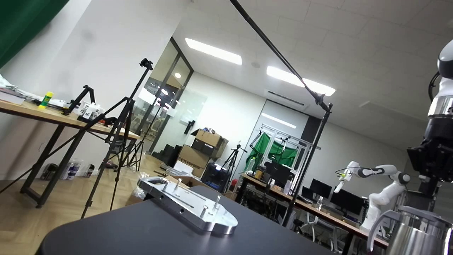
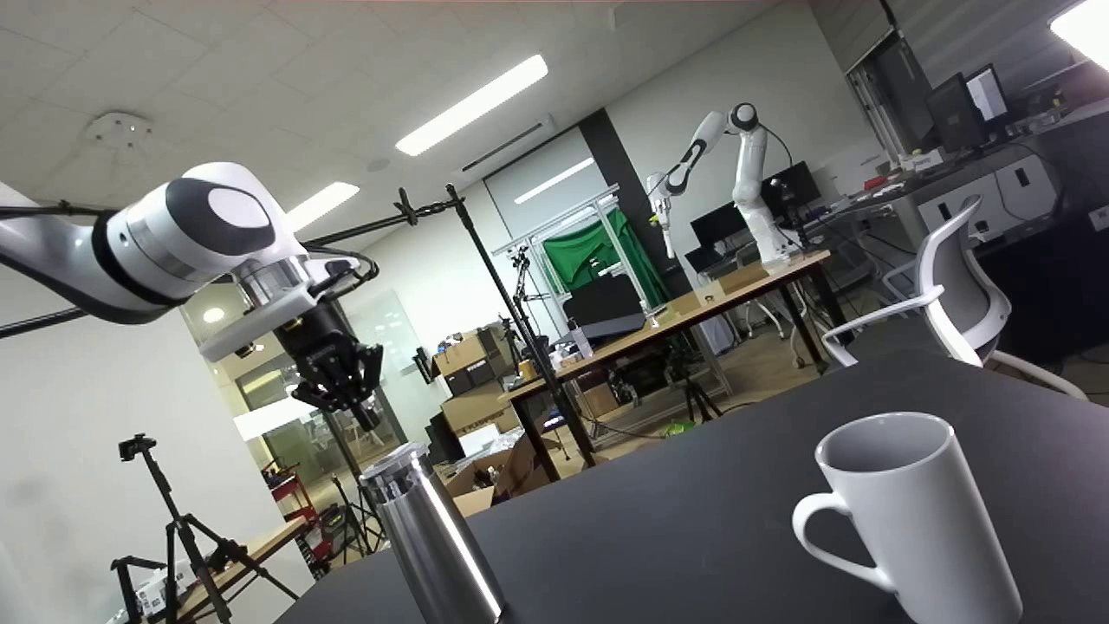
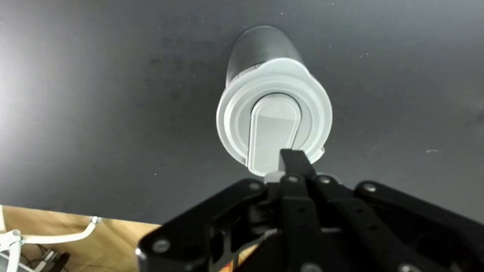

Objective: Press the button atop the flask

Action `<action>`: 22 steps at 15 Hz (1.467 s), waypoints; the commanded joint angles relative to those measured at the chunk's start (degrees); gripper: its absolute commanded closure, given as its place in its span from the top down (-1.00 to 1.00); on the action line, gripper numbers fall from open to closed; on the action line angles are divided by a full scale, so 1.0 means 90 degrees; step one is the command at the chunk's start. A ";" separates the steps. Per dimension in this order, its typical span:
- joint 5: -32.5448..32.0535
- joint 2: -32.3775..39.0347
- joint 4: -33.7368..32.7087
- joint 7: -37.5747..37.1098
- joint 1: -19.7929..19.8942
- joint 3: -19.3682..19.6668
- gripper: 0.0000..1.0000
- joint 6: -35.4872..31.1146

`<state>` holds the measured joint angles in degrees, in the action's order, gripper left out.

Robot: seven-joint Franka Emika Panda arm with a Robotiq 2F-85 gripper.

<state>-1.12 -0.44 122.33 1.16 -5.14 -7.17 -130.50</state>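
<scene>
The flask stands upright on the dark table; its brushed-metal body shows in both exterior views [image 1: 417, 235] [image 2: 442, 555]. In the wrist view I look down on the flask [image 3: 261, 45] and its round grey lid. A long rounded grey button [image 3: 274, 128] runs across the lid to its edge. My gripper [image 3: 297, 160] is shut and empty, its black fingertips together, over the button's lower right end in that view. In both exterior views the gripper [image 1: 430, 193] [image 2: 366, 420] hangs above the lid with a gap. The flask's handle [image 1: 378, 226] shows in an exterior view.
A white mug [image 2: 923, 520] stands on the dark table [image 2: 676, 520] in an exterior view. A silver metal plate with upright pins [image 1: 191, 205] lies on the table in an exterior view. The table edge [image 3: 94, 216] runs near the flask in the wrist view.
</scene>
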 commanded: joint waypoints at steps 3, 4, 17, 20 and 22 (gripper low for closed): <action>0.0256 0.0550 -0.0631 -0.0142 -0.0044 0.0052 -1.00 0.0666; 0.0233 0.0617 -0.0690 -0.0174 -0.0037 0.0065 -1.00 0.0762; -0.0034 0.1127 -0.1058 -0.0517 -0.0043 0.0219 -1.00 0.1366; -0.0343 0.1243 -0.1007 -0.0815 -0.0072 0.0277 -1.00 0.1247; -0.0610 0.1298 -0.0984 -0.1071 -0.0096 0.0297 -1.00 0.1176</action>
<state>-2.71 8.28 114.16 -3.53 -5.27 -5.48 -119.47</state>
